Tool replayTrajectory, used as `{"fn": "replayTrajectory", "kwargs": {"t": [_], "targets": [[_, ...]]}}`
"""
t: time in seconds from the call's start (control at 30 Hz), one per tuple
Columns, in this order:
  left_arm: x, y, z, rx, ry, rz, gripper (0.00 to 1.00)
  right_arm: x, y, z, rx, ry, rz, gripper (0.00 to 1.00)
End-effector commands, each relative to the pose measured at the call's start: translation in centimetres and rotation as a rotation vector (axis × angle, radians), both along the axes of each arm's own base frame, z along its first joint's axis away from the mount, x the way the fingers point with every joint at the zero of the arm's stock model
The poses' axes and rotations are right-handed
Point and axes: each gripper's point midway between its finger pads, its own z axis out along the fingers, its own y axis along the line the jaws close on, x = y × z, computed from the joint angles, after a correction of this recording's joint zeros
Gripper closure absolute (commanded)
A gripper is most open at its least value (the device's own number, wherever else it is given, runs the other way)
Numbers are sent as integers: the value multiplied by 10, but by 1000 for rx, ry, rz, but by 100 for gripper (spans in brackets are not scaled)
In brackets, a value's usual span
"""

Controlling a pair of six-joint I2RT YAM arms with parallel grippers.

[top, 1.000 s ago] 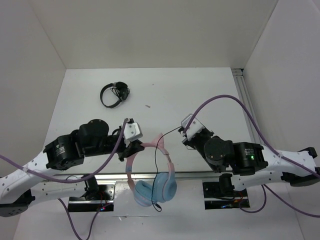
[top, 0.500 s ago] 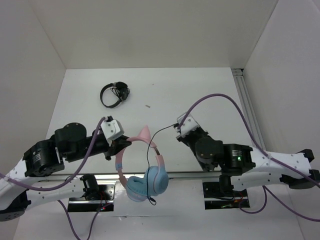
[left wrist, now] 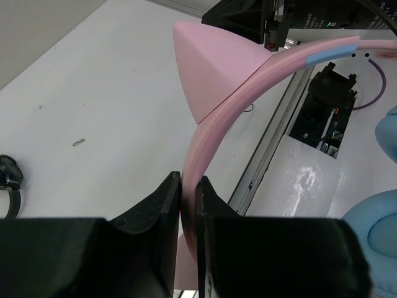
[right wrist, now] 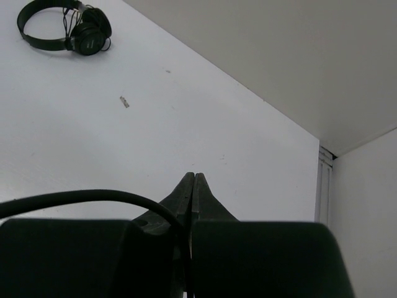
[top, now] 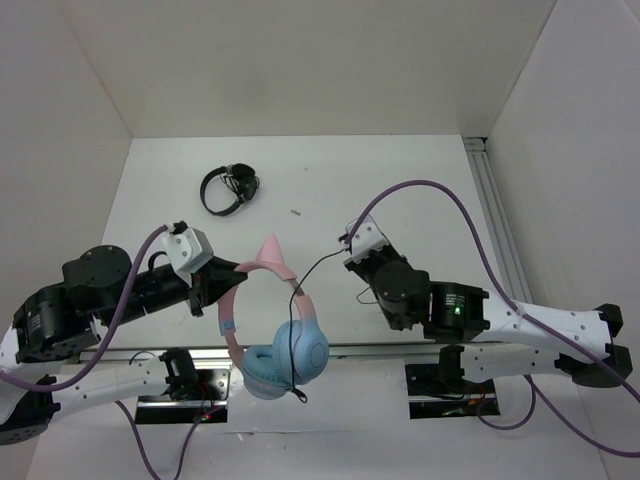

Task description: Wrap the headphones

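Headphones (left wrist: 217, 105), ear cups (left wrist: 372, 233) partly beyond right edge

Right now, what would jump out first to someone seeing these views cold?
The pink cat-ear headphones with light-blue cups, dangling over the near edge of the table, headband pinched in the left tool. Their black cable runs right into the shut right tool. A pair of smaller black headphones lies far back on the left.
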Motion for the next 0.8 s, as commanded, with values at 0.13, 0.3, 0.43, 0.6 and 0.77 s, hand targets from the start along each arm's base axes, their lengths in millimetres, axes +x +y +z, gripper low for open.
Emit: {"fn": "replayTrajectory", "kwargs": {"t": [0.13,0.3,0.43,0.6,0.77], "targets": [[-17,-15,44,-188,-4,-98,100,5,14,12,81,-9,3,100],[-31,-20,66,-289,5,-165,100,14,22,2,109,10,30,100],[-27,-18,86,-419,25,-127,100,23,28,-6,174,22,48,100],[-8,-9,103,-567,92,15,100,30,39,-16,275,40,143,100],[10,-18,92,-596,156,96,100,21,68,-19,358,28,312,100]]}}
